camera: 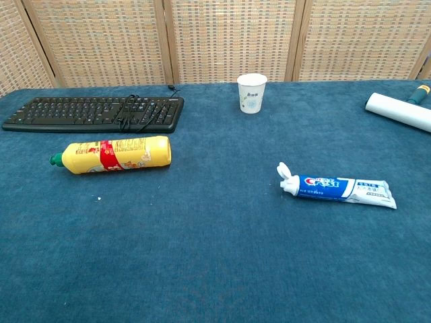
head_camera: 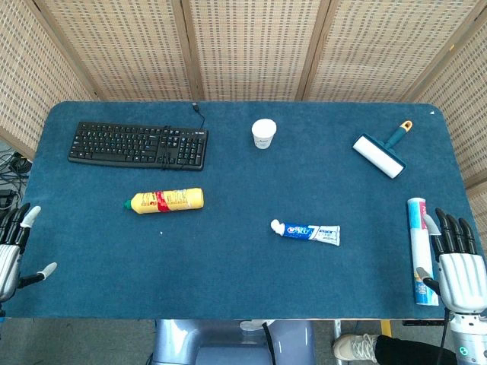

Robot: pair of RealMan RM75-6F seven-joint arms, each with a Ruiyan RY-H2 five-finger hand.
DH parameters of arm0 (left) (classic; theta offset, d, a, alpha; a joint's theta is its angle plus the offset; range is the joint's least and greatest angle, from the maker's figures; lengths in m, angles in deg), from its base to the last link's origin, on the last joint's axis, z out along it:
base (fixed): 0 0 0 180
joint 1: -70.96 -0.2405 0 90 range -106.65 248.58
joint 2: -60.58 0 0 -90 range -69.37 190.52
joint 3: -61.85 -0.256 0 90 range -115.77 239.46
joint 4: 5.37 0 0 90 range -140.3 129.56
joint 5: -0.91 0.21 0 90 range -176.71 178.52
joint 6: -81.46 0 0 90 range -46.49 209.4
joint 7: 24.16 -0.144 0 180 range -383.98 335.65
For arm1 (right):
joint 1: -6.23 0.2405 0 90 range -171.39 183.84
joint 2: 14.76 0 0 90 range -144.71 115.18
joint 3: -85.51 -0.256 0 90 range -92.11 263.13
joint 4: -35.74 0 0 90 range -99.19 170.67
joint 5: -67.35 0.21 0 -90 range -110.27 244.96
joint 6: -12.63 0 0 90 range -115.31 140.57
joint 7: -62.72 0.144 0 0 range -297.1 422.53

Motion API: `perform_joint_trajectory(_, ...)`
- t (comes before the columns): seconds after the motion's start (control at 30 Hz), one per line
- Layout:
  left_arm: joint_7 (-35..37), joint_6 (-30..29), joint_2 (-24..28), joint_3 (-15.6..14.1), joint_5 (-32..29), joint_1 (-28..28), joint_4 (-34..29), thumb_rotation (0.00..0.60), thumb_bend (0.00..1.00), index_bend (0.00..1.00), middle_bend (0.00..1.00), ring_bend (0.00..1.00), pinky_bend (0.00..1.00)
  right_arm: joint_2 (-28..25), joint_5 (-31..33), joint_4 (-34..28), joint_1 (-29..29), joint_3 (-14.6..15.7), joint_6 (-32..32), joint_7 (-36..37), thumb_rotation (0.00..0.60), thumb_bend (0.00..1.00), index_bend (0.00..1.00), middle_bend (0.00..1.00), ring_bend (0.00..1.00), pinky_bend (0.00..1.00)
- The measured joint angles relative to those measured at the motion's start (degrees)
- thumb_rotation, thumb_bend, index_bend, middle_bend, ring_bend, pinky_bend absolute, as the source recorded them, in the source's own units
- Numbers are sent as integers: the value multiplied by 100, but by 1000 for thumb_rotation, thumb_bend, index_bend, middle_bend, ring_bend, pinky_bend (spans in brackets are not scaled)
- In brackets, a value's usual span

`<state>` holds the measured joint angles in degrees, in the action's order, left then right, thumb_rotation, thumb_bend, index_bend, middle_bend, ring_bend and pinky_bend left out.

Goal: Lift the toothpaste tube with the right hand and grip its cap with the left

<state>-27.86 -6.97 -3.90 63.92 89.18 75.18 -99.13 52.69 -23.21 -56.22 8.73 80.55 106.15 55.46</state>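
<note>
The toothpaste tube (head_camera: 308, 232) (camera: 340, 188) lies flat on the blue table, right of centre, blue and white. Its white flip cap (head_camera: 276, 226) (camera: 285, 175) points left and stands open. My right hand (head_camera: 456, 262) hovers at the table's front right corner, fingers spread and holding nothing, well right of the tube. At the front left edge my left hand (head_camera: 15, 245) is also open and empty, far from the cap. The chest view shows neither hand.
A yellow bottle (head_camera: 165, 201) lies left of centre. A black keyboard (head_camera: 138, 144) sits at the back left, a white paper cup (head_camera: 263, 133) at the back middle, a lint roller (head_camera: 380, 153) at the back right. A long roll (head_camera: 420, 247) lies beside my right hand.
</note>
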Motion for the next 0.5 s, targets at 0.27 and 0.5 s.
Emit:
perform_joint_trajectory(0.27, 103, -50, -24, -8, 42, -21, 47, 600, 0, 0, 0, 0, 0, -16, 28, -81, 44, 59, -215, -169, 600, 0, 0, 0, 0, 0)
perform_joint_trajectory(0.5, 146, -39, -58, 57, -44, -8, 22, 600, 0, 0, 0, 0, 0, -3, 167, -179, 385, 63, -982, -401, 600, 0, 15, 14, 0, 0)
